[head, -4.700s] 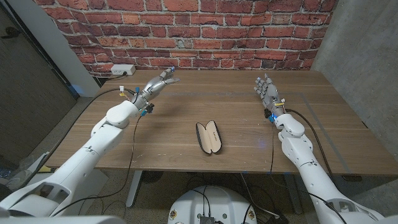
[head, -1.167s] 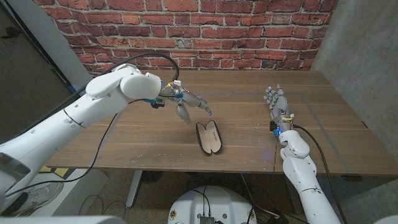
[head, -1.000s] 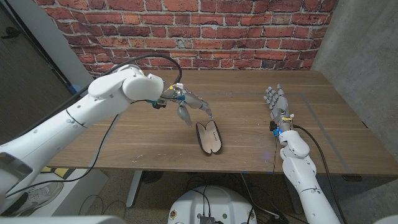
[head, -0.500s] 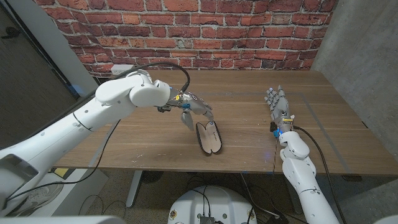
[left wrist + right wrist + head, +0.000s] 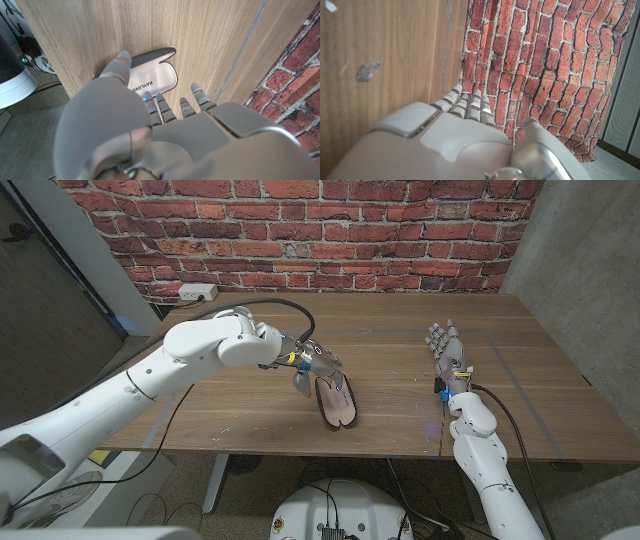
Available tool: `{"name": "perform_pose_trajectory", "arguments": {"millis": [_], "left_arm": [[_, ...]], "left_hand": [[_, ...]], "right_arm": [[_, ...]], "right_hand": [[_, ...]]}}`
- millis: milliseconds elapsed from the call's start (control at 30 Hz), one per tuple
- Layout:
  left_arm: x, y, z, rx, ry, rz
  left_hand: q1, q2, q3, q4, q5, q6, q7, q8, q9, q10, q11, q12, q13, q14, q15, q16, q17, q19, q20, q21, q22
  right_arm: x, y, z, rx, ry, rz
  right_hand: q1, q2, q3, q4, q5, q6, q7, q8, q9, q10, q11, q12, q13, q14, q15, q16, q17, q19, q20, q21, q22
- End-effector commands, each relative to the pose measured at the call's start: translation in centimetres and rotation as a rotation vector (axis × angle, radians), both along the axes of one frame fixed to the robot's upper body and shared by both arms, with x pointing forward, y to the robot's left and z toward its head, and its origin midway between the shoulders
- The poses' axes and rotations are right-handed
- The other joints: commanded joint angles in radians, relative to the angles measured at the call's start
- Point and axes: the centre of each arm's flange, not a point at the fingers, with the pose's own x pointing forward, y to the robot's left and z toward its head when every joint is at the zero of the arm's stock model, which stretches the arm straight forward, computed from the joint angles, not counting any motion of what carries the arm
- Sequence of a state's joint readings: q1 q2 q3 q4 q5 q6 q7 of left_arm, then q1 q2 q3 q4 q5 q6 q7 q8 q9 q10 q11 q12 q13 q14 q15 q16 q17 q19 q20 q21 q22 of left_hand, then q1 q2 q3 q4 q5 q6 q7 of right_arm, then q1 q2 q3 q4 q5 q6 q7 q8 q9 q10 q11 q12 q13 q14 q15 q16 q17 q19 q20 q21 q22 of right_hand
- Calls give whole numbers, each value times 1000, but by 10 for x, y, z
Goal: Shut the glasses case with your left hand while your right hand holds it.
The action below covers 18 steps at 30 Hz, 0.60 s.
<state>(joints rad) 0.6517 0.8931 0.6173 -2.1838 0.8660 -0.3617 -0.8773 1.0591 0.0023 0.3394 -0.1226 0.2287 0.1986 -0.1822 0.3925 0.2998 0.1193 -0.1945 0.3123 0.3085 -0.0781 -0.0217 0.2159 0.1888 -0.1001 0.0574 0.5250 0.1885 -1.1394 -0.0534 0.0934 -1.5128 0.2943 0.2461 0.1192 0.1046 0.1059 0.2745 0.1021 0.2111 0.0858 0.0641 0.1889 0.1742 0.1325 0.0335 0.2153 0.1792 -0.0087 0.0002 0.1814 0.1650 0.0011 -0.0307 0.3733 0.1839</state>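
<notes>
An open glasses case (image 5: 339,403), dark outside with a cream lining, lies on the wooden table (image 5: 400,395) near its front edge. My left hand (image 5: 312,366) hovers at the case's far left end, fingers spread and holding nothing. In the left wrist view the left hand (image 5: 150,135) reaches over the case (image 5: 161,80), with the thumb close to the dark lid; I cannot tell whether it touches. My right hand (image 5: 444,346) stands upright far to the right of the case with its fingers straight, holding nothing. The right hand (image 5: 460,135) faces the brick wall.
A white power strip (image 5: 197,292) lies at the table's back left by the brick wall (image 5: 330,230). A grey concrete wall (image 5: 590,270) stands along the right side. The table's front edge (image 5: 300,452) runs just below the case.
My left arm has swung in from the table's back left and brought its hand down to the case's far left end. The right hand has barely moved over the last second.
</notes>
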Motion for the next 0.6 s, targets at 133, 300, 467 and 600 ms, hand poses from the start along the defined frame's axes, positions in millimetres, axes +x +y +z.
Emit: {"name": "perform_pose_trajectory", "arguments": {"millis": [133, 300, 467, 600], "left_arm": [[7, -4, -20, 52, -33, -23], [9, -5, -25, 65, -39, -30], [10, -5, -27, 63, -31, -33], [10, -5, -31, 73, -44, -41]], "left_hand": [[-4, 12, -5, 5, -3, 21, 4, 18, 10, 23, -4, 5, 10, 15, -14, 7, 5, 9, -1, -4, 2], [-3, 15, -8, 6, -4, 35, 0, 27, 14, 34, -5, 8, 15, 30, -25, 12, 6, 13, -1, -5, 2], [2, 20, -13, 7, -6, 93, 9, 59, 20, 89, -6, 26, 27, 67, -60, 24, 11, 20, -2, -9, 2], [7, 23, -17, 6, -8, 139, 19, 83, 23, 129, -7, 45, 37, 93, -79, 30, 16, 31, -5, -10, 2]], "right_arm": [[2, -1, -3, 3, 7, -1], [3, -1, -4, 6, 9, -1], [3, -2, -6, 10, 10, -2], [3, -3, -7, 10, 13, -3]], "right_hand": [[-14, 3, 2, 7, 4, 9, 1, 1, 5, 10, 0, 3, 2, 11, 2, 0, 4, 4, -22, -2, 2], [-14, 2, 1, 7, 5, 9, 2, 1, 5, 11, -1, 3, 2, 11, 2, 0, 4, 4, -22, -3, 2], [-14, 2, 2, 7, 5, 9, 1, 1, 5, 11, 0, 3, 2, 11, 2, 0, 4, 4, -22, -4, 2], [-14, 2, 2, 7, 5, 9, 2, 1, 5, 11, 0, 2, 2, 12, 2, -1, 4, 5, -22, -5, 2]]}}
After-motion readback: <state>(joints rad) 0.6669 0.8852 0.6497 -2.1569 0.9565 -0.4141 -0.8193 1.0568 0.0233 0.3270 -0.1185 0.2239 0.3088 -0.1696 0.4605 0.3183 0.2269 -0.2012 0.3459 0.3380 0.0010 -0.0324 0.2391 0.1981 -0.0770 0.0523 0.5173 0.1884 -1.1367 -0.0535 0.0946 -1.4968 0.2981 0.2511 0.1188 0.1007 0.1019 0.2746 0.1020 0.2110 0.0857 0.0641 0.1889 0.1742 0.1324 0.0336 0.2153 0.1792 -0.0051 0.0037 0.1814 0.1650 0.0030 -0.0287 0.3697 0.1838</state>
